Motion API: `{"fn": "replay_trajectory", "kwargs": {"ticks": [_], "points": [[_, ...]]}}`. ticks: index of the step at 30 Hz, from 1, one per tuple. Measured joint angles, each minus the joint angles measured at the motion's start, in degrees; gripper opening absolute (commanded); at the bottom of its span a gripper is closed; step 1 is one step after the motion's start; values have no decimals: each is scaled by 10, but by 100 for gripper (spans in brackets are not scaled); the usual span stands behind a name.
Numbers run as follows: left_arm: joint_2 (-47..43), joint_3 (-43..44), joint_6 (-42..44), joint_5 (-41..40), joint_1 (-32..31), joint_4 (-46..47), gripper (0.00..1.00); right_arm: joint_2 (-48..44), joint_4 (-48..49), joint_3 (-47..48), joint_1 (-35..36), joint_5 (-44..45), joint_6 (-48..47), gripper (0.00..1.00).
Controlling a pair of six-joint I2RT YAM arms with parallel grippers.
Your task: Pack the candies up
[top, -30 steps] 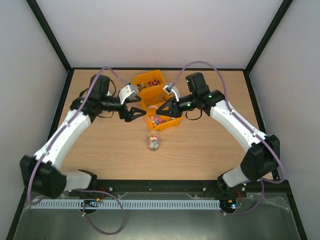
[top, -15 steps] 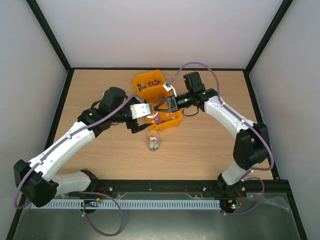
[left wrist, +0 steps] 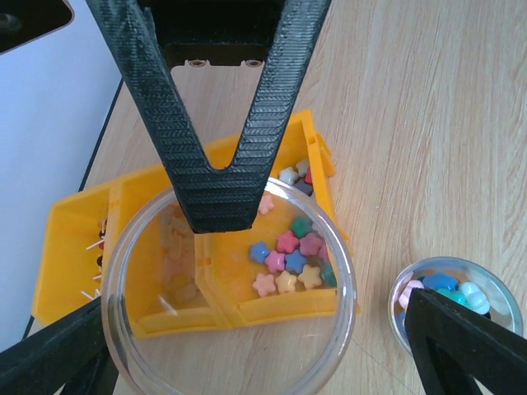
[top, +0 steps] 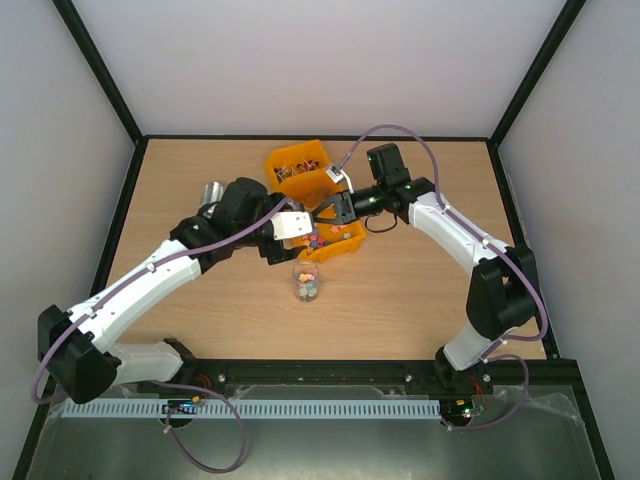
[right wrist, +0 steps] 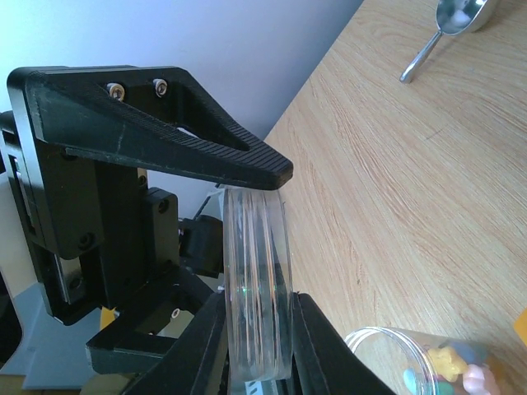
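Right wrist: R end effector (right wrist: 259, 306) pinches lid (right wrist: 257, 247) | left wrist: L end effector (left wrist: 255, 317) spread, candies (left wrist: 286, 251) visible

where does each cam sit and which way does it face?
Top external: above and behind the bases, looking down at the table; left arm, right arm show.
Left wrist: looks down between left fingers at clear lid, orange bin.
Right wrist: faces across the table; right fingers pinch the lid.
Shared: both wrists see lid, candy jar.
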Motion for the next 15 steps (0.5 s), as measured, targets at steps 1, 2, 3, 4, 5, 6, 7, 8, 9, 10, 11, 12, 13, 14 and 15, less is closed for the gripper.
{"fn": "replay_trajectory", "kwargs": {"ticks": [1,2,3,4,5,6,7,8,9,10,11,12,13,14,15], "points": [[0,0,1,-3,-1,1,92,0,0,0,0,0,0,7],[0,0,1,-6,-2,2,90,0,0,0,0,0,1,7],[0,0,1,-8,-4,3,90,0,1,-1,0,0,1,7],[1,1,0,-10,-5,5,88,0,1,-1,0,0,1,7],[1,2,1,-11,-6,7,87,0,2,-1,0,0,2,7],[1,4,1,-12,-7,9,86,0,2,-1,0,0,2,7],[2,6,1,-13,-9,10,84,0,3,-1,0,0,1,7],[2,8,2,-13,-11,13,83,0,3,-1,0,0,2,7],[2,10,2,-14,-12,16,82,0,3,-1,0,0,2,7],[2,10,3,-14,-13,20,81,0,3,-1,0,0,2,7],[3,10,3,-14,-14,22,79,0,3,-1,0,0,2,7],[3,10,4,-14,-14,24,77,0,3,-1,0,0,2,7],[4,10,4,-15,-15,25,75,0,3,-1,0,0,2,7],[4,10,5,-16,-15,26,72,0,3,-1,0,0,2,7],[5,10,6,-17,-15,28,70,0,3,-1,0,0,2,7]]}}
